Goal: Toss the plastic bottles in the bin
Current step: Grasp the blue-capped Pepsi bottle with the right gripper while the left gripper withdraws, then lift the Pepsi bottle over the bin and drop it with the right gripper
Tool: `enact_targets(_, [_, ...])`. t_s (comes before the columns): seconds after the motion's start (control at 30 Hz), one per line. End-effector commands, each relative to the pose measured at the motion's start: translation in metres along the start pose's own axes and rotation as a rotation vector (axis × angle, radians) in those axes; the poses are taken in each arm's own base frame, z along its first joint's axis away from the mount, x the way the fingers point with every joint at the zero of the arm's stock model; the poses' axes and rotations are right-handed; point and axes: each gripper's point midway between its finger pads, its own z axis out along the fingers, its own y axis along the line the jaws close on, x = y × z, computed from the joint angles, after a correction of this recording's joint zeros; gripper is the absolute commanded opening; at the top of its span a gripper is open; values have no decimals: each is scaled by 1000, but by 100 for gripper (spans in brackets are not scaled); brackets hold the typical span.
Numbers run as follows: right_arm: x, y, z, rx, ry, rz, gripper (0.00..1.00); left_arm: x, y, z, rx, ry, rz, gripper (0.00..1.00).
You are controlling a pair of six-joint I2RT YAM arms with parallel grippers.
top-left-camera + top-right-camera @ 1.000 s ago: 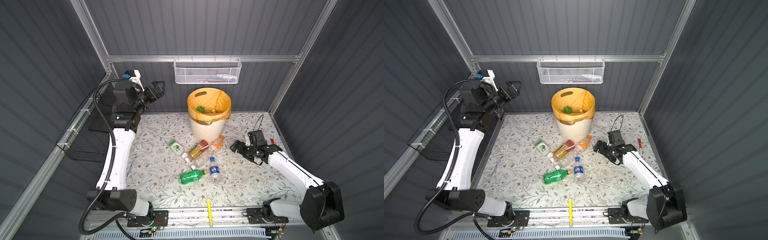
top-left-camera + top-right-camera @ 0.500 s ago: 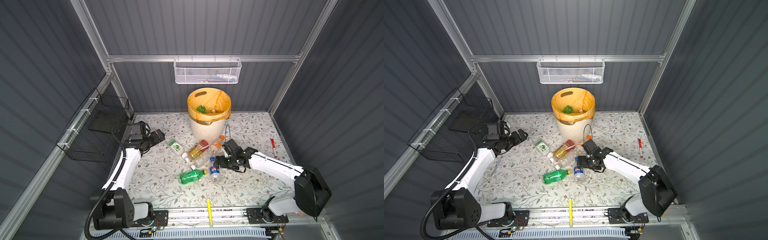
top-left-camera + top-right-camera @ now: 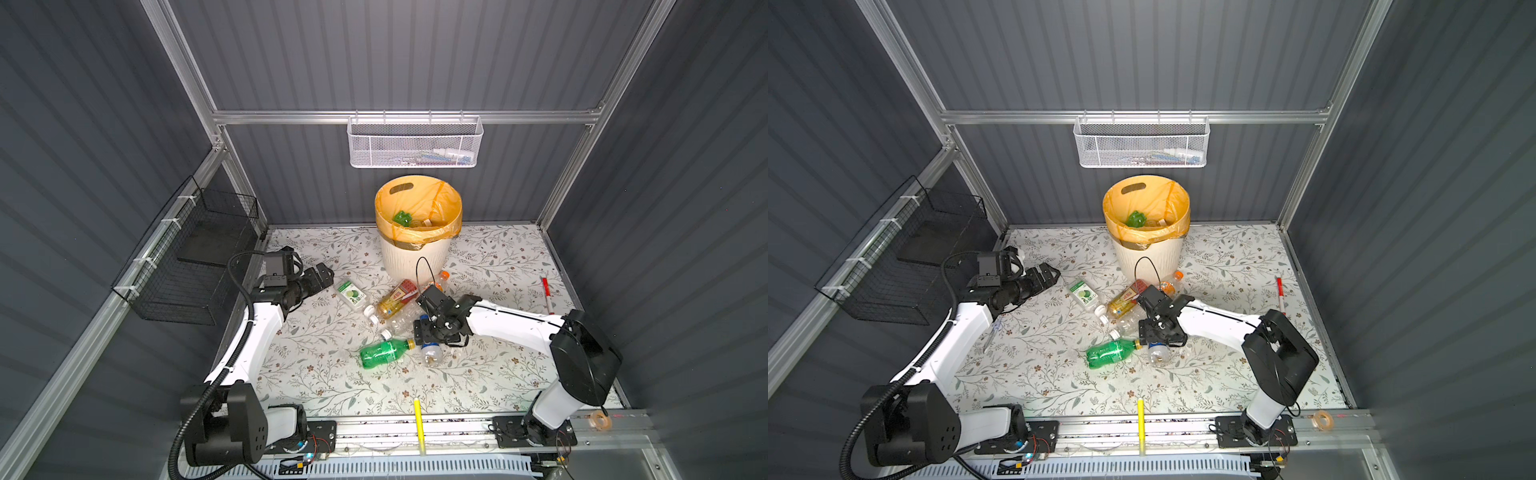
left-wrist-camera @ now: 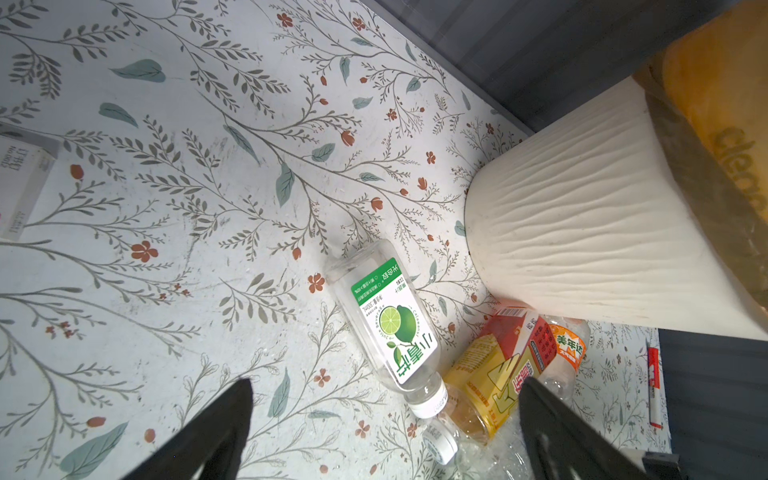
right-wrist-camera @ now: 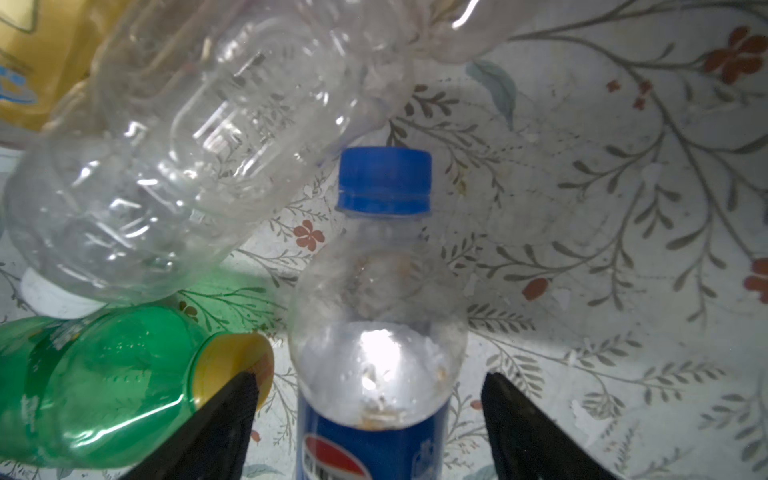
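The bin (image 3: 415,259) stands at 12 o'clock on the floral mat (image 3: 498,257), with a crumpled green bottle (image 3: 402,217) inside. The loose plastic bottles (image 3: 395,299) lie clustered at its 6 o'clock. The right gripper (image 5: 370,380) straddles the blue-capped cola bottle (image 5: 376,316), fingers apart with a gap on each side. At that bottle's 9 o'clock lies a yellow-capped green bottle (image 3: 384,352). The left gripper (image 4: 384,384), fingers spread wide and empty, hangs at 10 o'clock of the lime-label bottle (image 3: 352,294).

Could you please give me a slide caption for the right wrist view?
Open right tool straddles a blue-capped bottle, beside a green bottle and a clear bottle on the floral table.
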Motion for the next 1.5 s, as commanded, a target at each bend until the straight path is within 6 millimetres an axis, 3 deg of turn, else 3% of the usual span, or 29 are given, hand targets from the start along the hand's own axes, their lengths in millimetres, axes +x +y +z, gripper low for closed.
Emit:
enact_targets(0.0, [-2, -5, -1, 52, -3, 5, 83, 4, 1, 4, 11, 17, -8, 100])
enact_targets(0.2, [-2, -9, 3, 77, -9, 13, 77, 8, 3, 9, 14, 30, -21, 100])
enact_targets(0.63, [8, -26, 3, 72, -24, 127, 53, 14, 6, 15, 16, 48, -33, 99])
enact_targets(0.77, [10, -44, -6, 14, -56, 265, 49, 15, 7, 18, 19, 55, -37, 99])
enact_targets(1.03, [17, -102, -38, -57, -161, 527, 49, 24, 10, 31, 25, 103, -40, 99])
enact_targets(1.27, [44, -151, -52, -63, -224, 701, 49, 32, 9, 41, 58, 142, -72, 98])
enact_targets(1.47, [57, -166, -52, -93, -229, 776, 50, 38, 12, 48, 60, 155, -90, 97])
